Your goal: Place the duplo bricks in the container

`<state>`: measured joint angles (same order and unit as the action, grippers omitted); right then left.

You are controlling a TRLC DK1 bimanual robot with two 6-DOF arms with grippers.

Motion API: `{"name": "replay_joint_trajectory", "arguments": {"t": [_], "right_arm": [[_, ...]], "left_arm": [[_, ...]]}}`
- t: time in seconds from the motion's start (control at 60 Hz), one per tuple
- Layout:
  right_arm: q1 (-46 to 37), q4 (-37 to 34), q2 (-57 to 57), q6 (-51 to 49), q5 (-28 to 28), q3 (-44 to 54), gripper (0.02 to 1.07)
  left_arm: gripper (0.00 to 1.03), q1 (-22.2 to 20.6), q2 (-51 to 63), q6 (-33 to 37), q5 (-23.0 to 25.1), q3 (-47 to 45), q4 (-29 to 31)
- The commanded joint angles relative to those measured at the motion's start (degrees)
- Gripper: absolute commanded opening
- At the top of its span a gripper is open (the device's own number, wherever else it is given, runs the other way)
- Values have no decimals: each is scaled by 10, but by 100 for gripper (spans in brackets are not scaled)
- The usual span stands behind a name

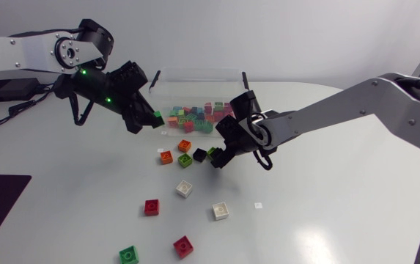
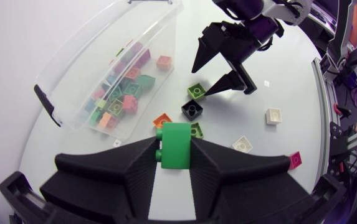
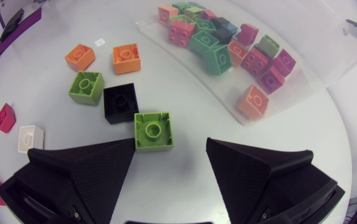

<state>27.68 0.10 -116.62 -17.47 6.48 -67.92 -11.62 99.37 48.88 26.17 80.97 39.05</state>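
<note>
From above, the left pincer hangs over the bench just beside the clear container, pinching a green duplo brick. The right pincer is low over the bench near a lime brick and a black brick. The loose bricks in red, white, orange and green lie scattered nearer the front.

In the left wrist view, the left pincer has both fingers pressed on the green duplo brick from two sides. Ahead of it the container holds a heap of mixed bricks. The right pincer stands spread above the lime brick.

In the right wrist view, the right pincer is spread wide. The lime brick lies on the bench between its fingers, close to one finger and apart from the other. The black brick touches its far corner. The container lies ahead.
</note>
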Motion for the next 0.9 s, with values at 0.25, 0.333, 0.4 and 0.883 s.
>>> {"name": "replay_joint_trajectory", "arguments": {"t": [0.25,0.333,0.4,0.883], "right_arm": [[11,-61,-44,-45,6,-53,69],[11,-69,-48,-53,12,-61,65],[13,-76,-53,-59,13,-70,62],[14,-113,-48,-68,24,-76,28]], "left_arm": [[27,-14,15,-39,5,74,15],[27,-15,20,-44,5,87,16],[27,-16,22,-47,5,93,16],[27,-21,78,-95,5,174,16]]}}
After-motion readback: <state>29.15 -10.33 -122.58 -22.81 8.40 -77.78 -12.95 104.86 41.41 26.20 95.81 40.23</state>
